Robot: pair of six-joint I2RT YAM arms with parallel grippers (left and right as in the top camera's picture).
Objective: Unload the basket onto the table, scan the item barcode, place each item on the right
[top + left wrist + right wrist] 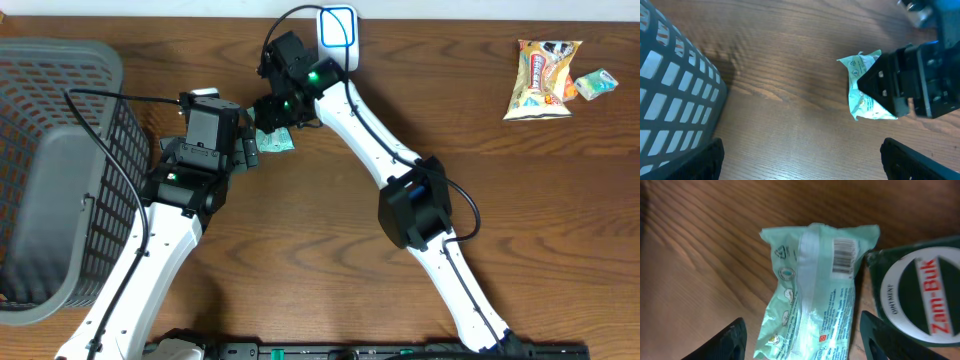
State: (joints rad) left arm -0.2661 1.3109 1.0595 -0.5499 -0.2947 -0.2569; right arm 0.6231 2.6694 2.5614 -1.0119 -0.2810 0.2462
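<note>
Brown wooden table (560, 200), seen from above and from both wrists. A mint-green packet (810, 295) lies flat near the middle with its barcode (842, 255) facing up, just beside a green Zam-Buk tin (920, 295). My right gripper (802, 340) hangs over the packet, jaws partly apart with one finger on each side, gripping nothing yet. Straddling it this way suits a lift toward the white device (338, 28) at the far edge, probably the scanner. My left gripper (802, 162) hovers nearby, jaws fully wide and empty, leaving room. A grey mesh basket (40, 100) sits at the left.
</note>
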